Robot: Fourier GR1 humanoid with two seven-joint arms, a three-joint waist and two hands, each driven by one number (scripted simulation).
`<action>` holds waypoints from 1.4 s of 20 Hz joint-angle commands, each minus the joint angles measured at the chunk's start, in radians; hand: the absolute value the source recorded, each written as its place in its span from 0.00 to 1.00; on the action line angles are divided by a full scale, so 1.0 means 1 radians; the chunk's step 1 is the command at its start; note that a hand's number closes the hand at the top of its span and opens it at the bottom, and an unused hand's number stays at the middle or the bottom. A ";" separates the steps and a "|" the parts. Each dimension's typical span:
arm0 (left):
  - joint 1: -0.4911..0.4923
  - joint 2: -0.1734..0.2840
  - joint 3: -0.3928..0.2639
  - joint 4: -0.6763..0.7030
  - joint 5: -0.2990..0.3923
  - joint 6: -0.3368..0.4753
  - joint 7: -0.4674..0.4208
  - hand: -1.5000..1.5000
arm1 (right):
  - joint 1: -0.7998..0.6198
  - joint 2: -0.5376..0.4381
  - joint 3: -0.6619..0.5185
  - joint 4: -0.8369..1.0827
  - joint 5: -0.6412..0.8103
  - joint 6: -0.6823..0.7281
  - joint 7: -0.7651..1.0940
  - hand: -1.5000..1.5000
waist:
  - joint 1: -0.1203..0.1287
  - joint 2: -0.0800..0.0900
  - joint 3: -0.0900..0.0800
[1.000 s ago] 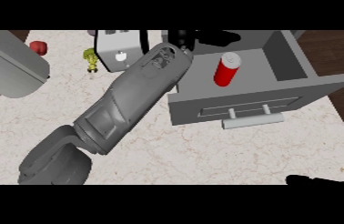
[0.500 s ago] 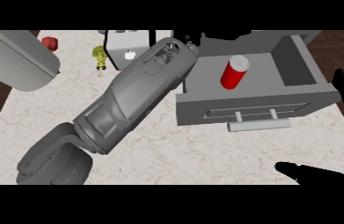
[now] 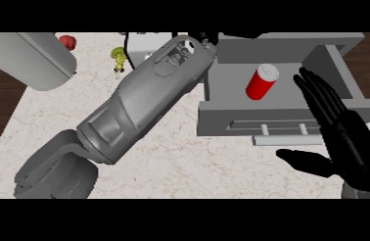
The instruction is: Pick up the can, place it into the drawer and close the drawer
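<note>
Your red can (image 3: 262, 82) already stands upright inside the open grey drawer (image 3: 239, 118), so the picking and placing look finished; what remains is pushing the drawer shut. Its front panel with the pale handle (image 3: 288, 132) faces the near side of the desk (image 3: 180, 161).

Your right hand (image 3: 334, 122) is at the right, fingers straight and spread, thumb out toward the left, just beside the drawer's right end and holding nothing. Half a second ago only a dark tip of it showed at the lower right corner; it has since risen well into view next to the drawer front.

Your left forearm still lies diagonally across the desk, and the left hand (image 3: 204, 38) at the drawer's far left corner is mostly hidden, so you cannot tell its fingers.
</note>
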 commanded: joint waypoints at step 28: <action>0.310 0.379 -0.040 -0.595 -0.143 -0.013 0.341 0.00 | -0.454 0.149 -0.106 1.051 0.407 -0.651 -0.054 0.00 | 0.086 -0.008 0.001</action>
